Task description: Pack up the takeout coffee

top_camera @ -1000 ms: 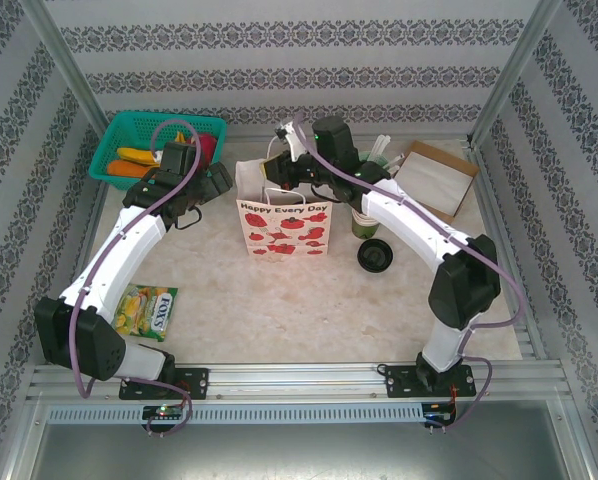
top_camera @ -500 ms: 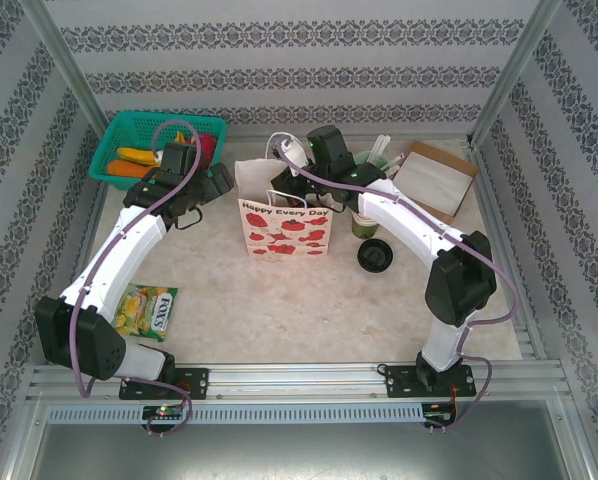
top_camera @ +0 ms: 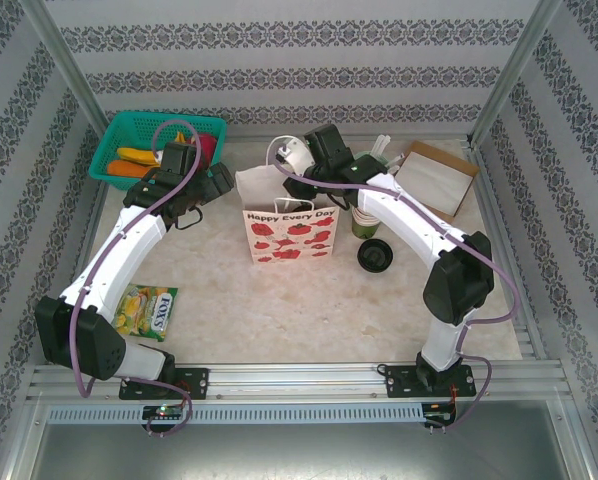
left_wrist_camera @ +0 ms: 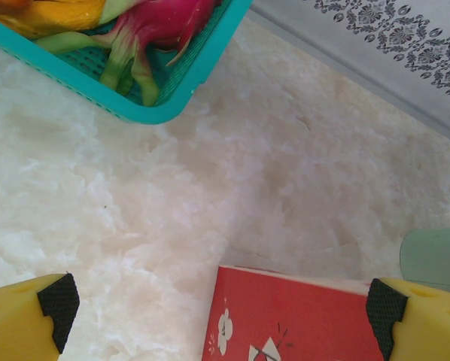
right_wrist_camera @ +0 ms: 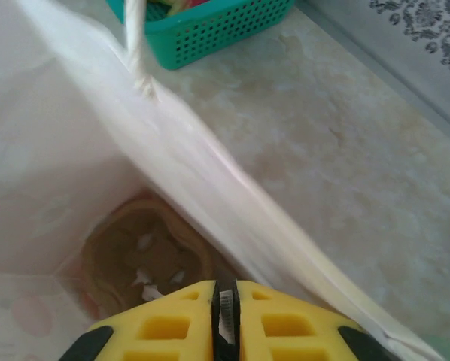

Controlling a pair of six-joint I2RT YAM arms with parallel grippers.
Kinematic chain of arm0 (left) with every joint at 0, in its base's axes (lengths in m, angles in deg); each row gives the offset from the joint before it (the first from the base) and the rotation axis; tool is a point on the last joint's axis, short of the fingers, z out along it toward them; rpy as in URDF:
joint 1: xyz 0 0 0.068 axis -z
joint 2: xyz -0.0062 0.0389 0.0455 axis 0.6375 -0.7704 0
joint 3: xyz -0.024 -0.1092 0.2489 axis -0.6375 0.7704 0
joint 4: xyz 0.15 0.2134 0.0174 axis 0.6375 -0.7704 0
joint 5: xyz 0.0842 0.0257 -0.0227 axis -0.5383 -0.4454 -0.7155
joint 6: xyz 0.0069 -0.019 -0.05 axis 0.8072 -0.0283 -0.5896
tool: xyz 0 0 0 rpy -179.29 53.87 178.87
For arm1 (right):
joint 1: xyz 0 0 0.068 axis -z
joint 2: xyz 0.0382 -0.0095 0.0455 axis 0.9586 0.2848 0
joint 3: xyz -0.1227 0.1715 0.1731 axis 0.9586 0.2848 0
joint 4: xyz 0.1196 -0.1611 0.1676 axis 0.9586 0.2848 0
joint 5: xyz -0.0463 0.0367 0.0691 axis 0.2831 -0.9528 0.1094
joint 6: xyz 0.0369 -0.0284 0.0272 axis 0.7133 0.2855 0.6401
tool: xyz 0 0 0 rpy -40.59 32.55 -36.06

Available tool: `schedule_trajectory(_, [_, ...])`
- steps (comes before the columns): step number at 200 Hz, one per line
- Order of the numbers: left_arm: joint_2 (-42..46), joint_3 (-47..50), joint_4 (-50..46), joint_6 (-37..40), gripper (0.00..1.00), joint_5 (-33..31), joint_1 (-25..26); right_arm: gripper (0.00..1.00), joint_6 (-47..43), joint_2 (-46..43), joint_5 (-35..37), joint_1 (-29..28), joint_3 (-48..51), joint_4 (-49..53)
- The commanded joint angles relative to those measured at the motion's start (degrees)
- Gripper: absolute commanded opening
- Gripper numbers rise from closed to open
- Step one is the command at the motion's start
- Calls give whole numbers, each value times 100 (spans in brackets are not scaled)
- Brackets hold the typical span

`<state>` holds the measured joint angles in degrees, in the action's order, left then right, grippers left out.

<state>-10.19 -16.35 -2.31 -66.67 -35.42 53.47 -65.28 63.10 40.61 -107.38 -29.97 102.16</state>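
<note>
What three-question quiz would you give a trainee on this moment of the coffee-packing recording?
1. True or false: the left gripper is open.
2. Where is the takeout coffee relative to the paper bag? A inside it; B on the table to its right; C held by the left gripper.
3. Fill in: the bag reads "Happy Every ___".
Key: 1 true; 2 A; 3 Day.

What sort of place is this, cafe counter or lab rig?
Most likely a lab robot cell, not a cafe: aluminium frame rail along the near edge, wallpapered panel walls boxing in a marble-look tabletop, staged props like the gift bag.
</note>
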Motion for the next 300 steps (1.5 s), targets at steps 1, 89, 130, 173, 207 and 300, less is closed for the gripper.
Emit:
schedule_trajectory(1, [23,4,-47,-86,100,52,28,23,-219,89,442,-91,-325,500])
schedule_trajectory(89, [413,174,537,120,100,695,31,43,-109,-290,-228,-131,-369,477])
schedule_trajectory(130, [453,124,863,382,100,1714,44,52,-76,-554,-282,-131,-308,469])
schedule_trajectory(173, [121,-154,761,578,93,2013,204,58,-135,-914,-637,-2,-31,395])
schedule_trajectory(207, [-66,-365,716,681,93,2172,340,59,-75,-775,-599,88,-4,419])
schedule_trajectory(300, [-176,-428,800,808,94,2409,336,57,427,179,-553,369,-965,1122])
